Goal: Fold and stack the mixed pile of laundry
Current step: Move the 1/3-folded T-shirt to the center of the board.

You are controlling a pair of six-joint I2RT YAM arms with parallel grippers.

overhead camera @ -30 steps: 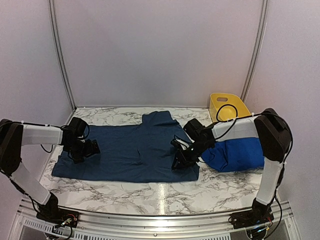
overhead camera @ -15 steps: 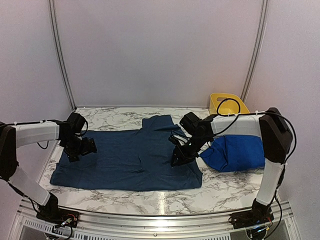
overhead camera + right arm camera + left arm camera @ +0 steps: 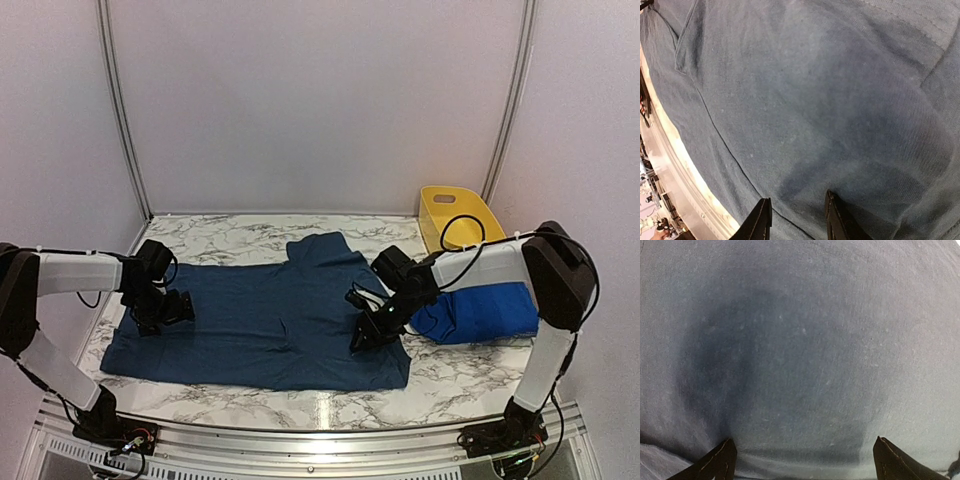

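1. The yellow tub (image 3: 455,212) sits at the back right of the marble table (image 3: 200,238), apart from both arms.
2. The royal-blue garment (image 3: 490,312) lies on the right, partly behind the right forearm.
3. The dark denim-blue garment (image 3: 260,320) is spread flat across the middle.
4. The left gripper (image 3: 170,308) hangs low over that garment's left side, jaws wide apart and grasping nothing.
5. The right gripper (image 3: 368,335) is low near its right edge, jaws narrowed. I can't tell whether cloth is pinched.

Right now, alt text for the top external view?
Dark blue garment spread flat on a marble table, left pincer and right pincer at its two ends. A royal-blue garment lies right of it; a yellow tub behind.
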